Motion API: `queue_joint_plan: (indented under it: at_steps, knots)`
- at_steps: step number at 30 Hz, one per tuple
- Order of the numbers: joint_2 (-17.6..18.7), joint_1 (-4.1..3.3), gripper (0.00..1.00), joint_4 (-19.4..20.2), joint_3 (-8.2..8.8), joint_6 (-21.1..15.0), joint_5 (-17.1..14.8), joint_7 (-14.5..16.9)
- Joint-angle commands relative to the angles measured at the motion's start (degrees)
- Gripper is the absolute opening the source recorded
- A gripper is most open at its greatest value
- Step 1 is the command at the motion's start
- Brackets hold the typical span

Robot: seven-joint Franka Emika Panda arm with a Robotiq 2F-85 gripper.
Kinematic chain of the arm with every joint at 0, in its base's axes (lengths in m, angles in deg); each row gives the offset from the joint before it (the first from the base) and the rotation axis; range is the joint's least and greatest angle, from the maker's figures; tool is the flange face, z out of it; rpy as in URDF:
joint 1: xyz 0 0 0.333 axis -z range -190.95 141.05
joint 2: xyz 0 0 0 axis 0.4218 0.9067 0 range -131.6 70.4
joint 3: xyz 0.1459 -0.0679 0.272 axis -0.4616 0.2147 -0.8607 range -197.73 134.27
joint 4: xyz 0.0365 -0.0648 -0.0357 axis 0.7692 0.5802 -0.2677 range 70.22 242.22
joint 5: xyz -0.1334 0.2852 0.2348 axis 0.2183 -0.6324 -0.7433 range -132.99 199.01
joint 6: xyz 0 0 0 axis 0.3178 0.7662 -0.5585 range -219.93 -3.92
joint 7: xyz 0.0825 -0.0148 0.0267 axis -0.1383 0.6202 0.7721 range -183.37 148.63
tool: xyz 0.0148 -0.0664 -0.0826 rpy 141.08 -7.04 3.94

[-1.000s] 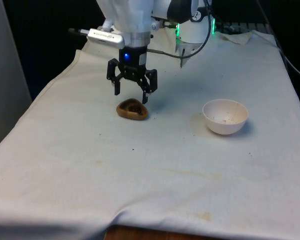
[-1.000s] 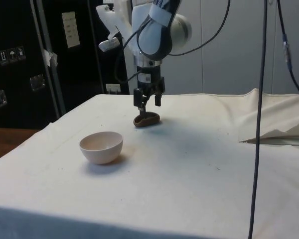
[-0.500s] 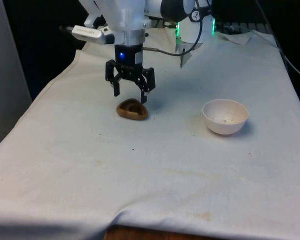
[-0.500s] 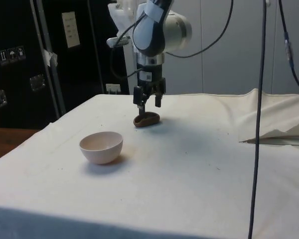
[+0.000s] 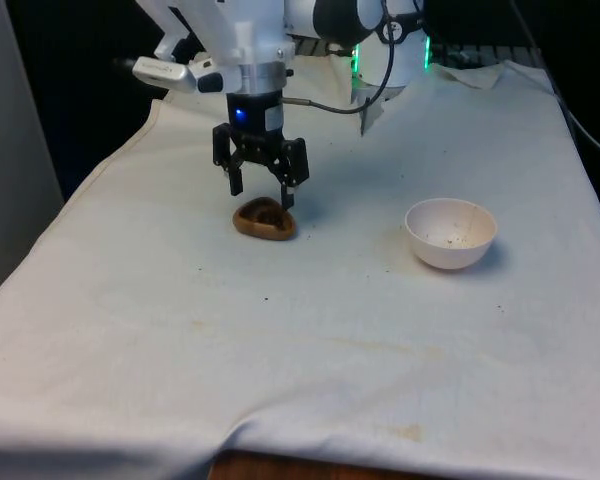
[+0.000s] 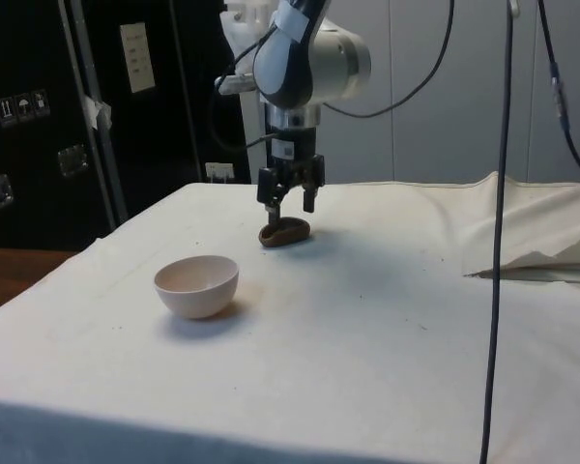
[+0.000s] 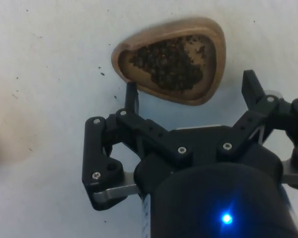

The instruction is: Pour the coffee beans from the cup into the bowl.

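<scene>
White cloth (image 5: 310, 340) with one brown cup (image 5: 264, 219) of beans, one white bowl (image 5: 450, 233); jaws wide apart above cup.

The tablecloth (image 5: 310, 330) is cut off by the front view's lower edge and both sides. Inside the white bowl (image 5: 451, 233), only tiny dark specks are seen, too small to be identified.

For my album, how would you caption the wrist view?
Open gripper hovering above a brown cup of coffee beans.
</scene>
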Motion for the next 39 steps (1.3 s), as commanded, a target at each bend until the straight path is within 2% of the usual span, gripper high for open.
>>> queue_joint_plan:
  at_steps: [1,4,5,6,14,15,16,17,20,29,39]
  knots:
    - [-0.34,0.74,1.00,-0.29,-0.92,0.69,-1.49,0.57]
    - [-0.40,0.92,1.00,-0.57,-0.92,1.43,-3.04,1.09]
    - [-0.06,0.00,1.00,-0.40,0.00,0.92,-1.95,0.29]
    - [-0.29,0.97,1.00,-0.74,-0.80,1.60,-3.32,1.20]
    - [0.86,1.03,1.00,-2.06,0.92,2.41,-3.90,1.26]
    - [0.86,0.40,1.00,-1.78,1.49,2.18,-3.15,0.74]
    - [0.97,1.03,1.00,-2.18,1.09,2.46,-3.90,1.20]
    - [1.09,1.09,1.00,-2.29,1.26,2.52,-3.84,1.15]
    - [1.38,0.86,1.00,-2.46,1.95,2.46,-3.78,0.57]
    - [2.01,0.06,1.00,-2.18,2.18,1.72,-3.50,-1.78]
    - [2.58,0.23,1.00,-2.35,2.23,1.60,-3.55,-2.64]
